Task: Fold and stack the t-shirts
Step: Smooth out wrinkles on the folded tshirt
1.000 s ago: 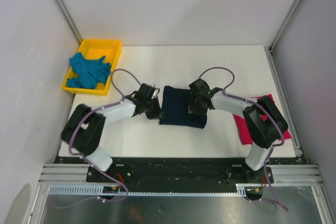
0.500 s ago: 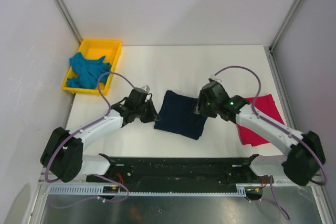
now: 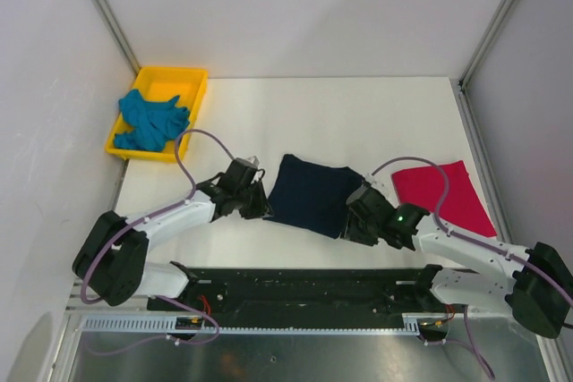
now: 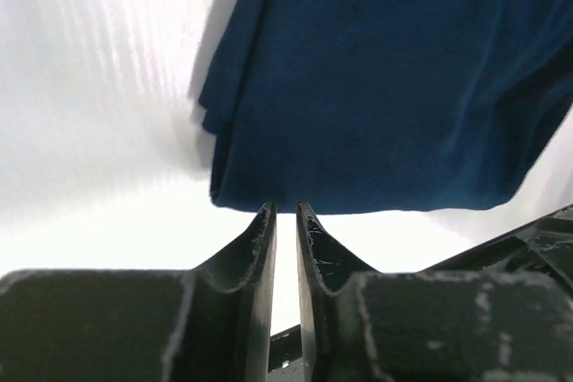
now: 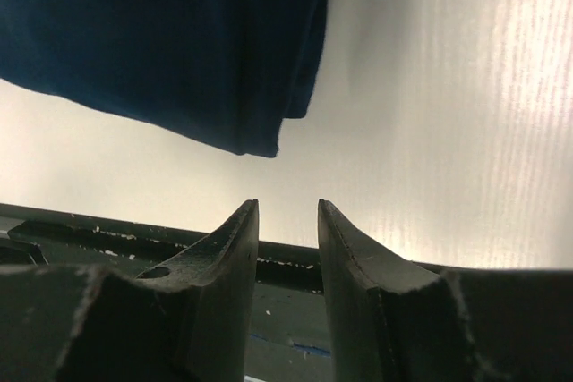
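The folded navy t-shirt (image 3: 312, 194) lies on the white table (image 3: 340, 114), between the 2 pincers. The left pincer (image 3: 261, 207) sits at the shirt's left edge. Its jaws are parted by only a thin slit with nothing between them, and the hem is right at their tips. The right pincer (image 3: 354, 221) is at the shirt's near right corner, jaws apart and empty, with the cloth just beyond them. The crimson t-shirt (image 3: 443, 194) lies flat to the right. The teal t-shirt (image 3: 152, 120) is heaped in the yellow tray (image 3: 170, 76).

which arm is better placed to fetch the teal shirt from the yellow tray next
Left. The teal shirt lies in the yellow tray at far left; the left gripper is nearer, the right gripper sits across the navy shirt.
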`<state>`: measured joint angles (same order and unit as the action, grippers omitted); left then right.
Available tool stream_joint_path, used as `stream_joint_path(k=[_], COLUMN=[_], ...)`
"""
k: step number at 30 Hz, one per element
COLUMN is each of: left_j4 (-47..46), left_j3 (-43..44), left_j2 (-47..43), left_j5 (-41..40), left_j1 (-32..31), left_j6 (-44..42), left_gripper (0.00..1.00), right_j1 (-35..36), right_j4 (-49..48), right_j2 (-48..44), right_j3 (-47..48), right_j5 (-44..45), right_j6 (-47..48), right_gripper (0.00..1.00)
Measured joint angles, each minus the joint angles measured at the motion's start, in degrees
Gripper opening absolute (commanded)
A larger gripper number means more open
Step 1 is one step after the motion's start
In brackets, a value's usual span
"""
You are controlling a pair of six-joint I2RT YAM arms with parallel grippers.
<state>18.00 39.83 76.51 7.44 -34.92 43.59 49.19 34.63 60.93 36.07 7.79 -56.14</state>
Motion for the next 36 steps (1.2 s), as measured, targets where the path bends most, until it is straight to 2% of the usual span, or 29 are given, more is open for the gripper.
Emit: stream_joint_path(k=[7,22,31,36], left_j4=[0.68,0.72,0.68,0.46], left_j3=[-2.93,-3.1,-3.08,-3.08], left_j2=[-1.16,-1.05,1.14,2.19], left_j5=[-1.51,-4.24,-4.83,-4.92], left_j1=[0.0,0.61,0.81,0.81], left_j6=[-0.02,-0.52,-1.25,-1.62], left_gripper=[0.24,0.33,0.33,0.29], right_j1=[2.78,2.95,2.99,2.99], right_j4=[-3.08,-7.8,-9.46,-10.08], right_j2=[1.75,5.97,7.65,8.79], right_j3=[-0.17,-1.05,-1.09,-1.14], right_j5=[2.08,4.04,4.68,4.66], right_j6=[-3.87,-6.67,-6.91,-6.88], right_gripper=[0.38,0.33,0.29,0.29])
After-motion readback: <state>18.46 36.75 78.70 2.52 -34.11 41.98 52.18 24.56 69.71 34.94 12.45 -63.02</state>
